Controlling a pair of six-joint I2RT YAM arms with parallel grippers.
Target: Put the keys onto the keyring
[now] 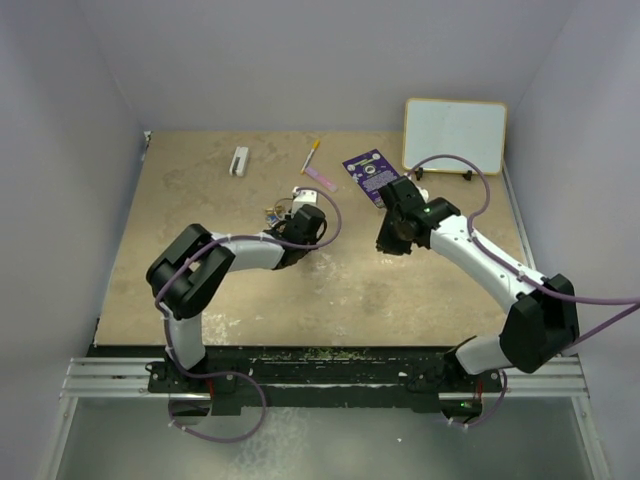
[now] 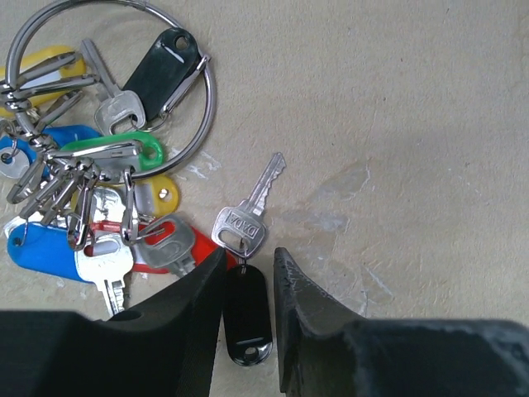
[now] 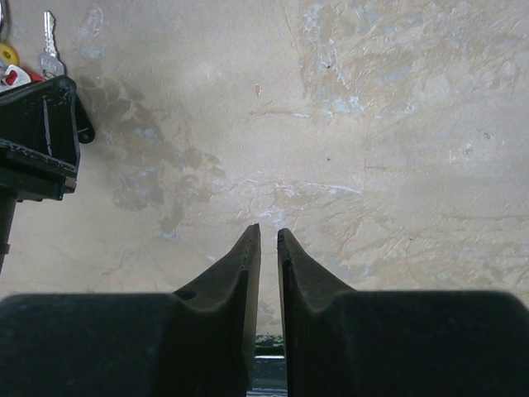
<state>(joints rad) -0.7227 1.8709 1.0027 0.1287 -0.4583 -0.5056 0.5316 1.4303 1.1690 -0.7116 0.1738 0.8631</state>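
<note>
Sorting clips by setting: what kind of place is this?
Probably a robotics test cell: plain walls around a tan tabletop, two arms bolted to a rail, a small whiteboard.

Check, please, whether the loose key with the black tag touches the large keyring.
Apart. The left wrist view shows bare table between the loose key and the keyring, off the ring's lower right rim.

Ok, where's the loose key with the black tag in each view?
Top external: too small to pick out; it would lie at the tip of the left pincer, beside the key bunch.
Left wrist: the loose key is lower centre, its black tag between the left pincer fingers.
Right wrist: probably the loose key at top left, above the left pincer.
Shared landmark: the left pincer.
</note>
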